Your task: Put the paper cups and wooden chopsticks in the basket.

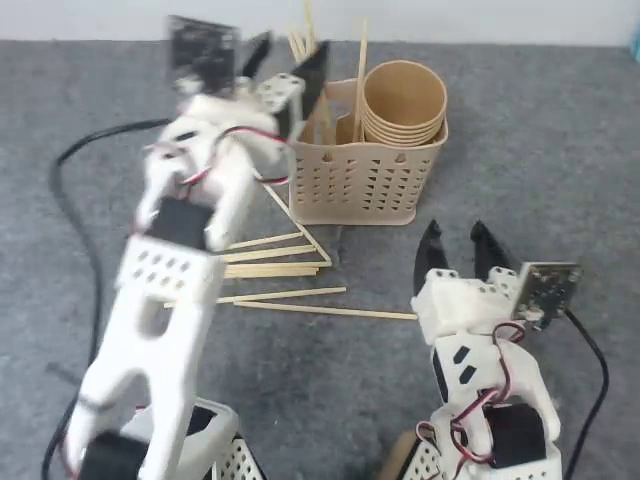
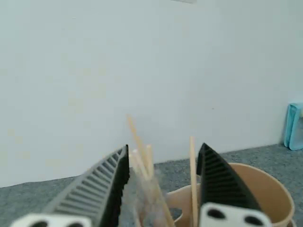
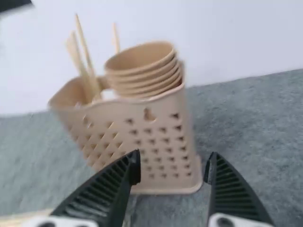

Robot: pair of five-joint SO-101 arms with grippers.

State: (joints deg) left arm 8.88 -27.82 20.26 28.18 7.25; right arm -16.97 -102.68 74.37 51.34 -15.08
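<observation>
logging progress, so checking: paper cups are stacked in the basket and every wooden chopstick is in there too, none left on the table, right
Not all. The paper cups are stacked in the basket and a few chopsticks stand in it, but several wooden chopsticks lie on the table beside the basket, as the high view shows.

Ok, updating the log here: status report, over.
Left gripper open above basket. Right gripper open, low before basket. Cups in; several chopsticks lie on table. No obstruction seen.
</observation>
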